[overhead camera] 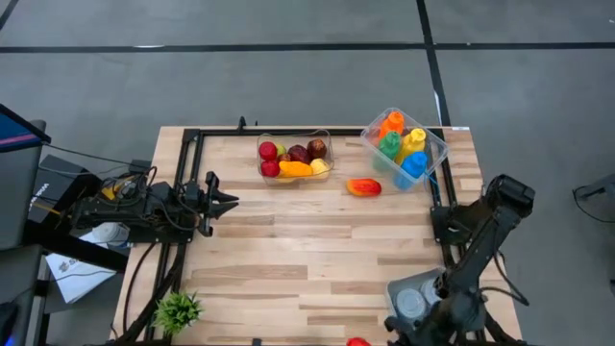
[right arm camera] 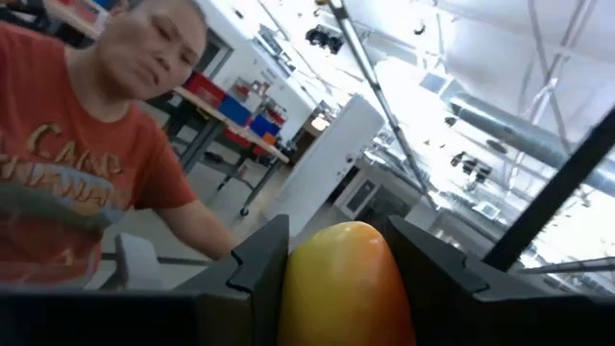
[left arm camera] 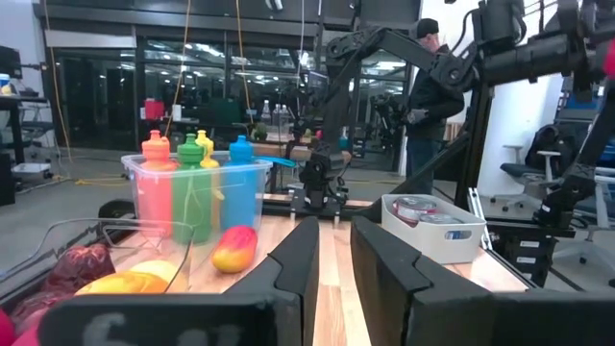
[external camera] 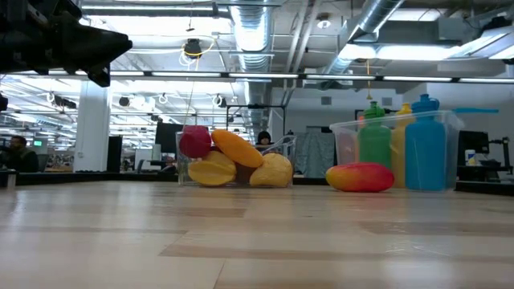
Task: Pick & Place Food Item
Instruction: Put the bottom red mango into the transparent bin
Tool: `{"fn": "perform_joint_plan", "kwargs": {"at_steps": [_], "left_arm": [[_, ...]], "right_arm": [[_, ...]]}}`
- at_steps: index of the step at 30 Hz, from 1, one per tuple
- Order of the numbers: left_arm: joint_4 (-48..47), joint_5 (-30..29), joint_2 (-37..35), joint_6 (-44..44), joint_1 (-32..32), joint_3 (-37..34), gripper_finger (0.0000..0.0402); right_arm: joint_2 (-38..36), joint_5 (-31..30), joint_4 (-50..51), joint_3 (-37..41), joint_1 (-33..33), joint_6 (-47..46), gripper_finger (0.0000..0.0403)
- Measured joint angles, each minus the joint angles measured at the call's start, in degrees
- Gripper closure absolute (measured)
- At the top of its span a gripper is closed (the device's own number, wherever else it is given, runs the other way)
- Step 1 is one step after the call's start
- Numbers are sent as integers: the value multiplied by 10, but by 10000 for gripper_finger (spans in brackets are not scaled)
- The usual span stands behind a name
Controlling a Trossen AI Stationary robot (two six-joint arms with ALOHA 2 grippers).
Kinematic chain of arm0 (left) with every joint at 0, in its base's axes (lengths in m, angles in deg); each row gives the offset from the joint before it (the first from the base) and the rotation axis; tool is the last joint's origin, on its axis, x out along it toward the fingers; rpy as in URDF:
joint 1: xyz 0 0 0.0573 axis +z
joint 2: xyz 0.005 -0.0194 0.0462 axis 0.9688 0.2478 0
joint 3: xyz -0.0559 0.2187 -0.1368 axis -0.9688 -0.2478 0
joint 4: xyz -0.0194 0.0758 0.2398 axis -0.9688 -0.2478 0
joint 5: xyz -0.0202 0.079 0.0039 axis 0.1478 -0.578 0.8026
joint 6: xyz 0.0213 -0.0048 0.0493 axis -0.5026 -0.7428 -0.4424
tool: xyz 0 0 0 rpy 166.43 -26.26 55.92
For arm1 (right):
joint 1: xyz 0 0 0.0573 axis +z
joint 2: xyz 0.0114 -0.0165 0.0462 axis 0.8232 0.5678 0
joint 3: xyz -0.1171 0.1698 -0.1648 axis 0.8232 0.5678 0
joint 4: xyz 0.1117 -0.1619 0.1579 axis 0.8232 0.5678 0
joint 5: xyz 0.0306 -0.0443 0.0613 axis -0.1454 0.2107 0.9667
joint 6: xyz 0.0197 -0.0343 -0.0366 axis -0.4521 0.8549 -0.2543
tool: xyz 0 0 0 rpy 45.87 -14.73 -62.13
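My right gripper (right arm camera: 338, 235) is shut on a yellow-to-red food item (right arm camera: 341, 288). It is raised just off the table's near edge, right of the middle, where a red bit of the food item (overhead camera: 357, 341) shows. A second, mango-like fruit (overhead camera: 364, 186) lies on its side on the wood at the far right. A clear fruit container (overhead camera: 294, 159) stands at the far middle. My left gripper (left arm camera: 334, 259) waits level above the table's left side, slightly open, with nothing between its fingers. My right gripper pinches the food item's two sides (right arm camera: 298, 279) between its two fingers; its rounded end (right arm camera: 346, 235) sticks out past the fingertips. The fingers point away over the table's near edge, slanting a little upward. The food item is lifted clear of the table.
A clear bin of coloured bottles (overhead camera: 405, 146) stands at the far right corner. A white tray of cups (overhead camera: 413, 298) sits at the near right beside the right arm. A small plant (overhead camera: 178, 309) is at the near left. A person (right arm camera: 86, 183) stands beyond the near edge.
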Motion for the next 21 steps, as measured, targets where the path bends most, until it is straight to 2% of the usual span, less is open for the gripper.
{"fn": "perform_joint_plan", "kwargs": {"at_steps": [6,12,14,17,21], "left_arm": [[0,0,0,0,0,0,348],[0,0,0,0,0,0,348],[0,0,0,0,0,0,348],[0,0,0,0,0,0,348],[0,0,0,0,0,0,348]], "right_arm": [[37,4,0,0,1,-35,244],[44,-1,-3,0,-3,-50,246],[44,-40,-3,0,-7,-53,246],[44,-130,-10,0,-22,-65,244],[44,-198,-9,0,-74,-107,244]]}}
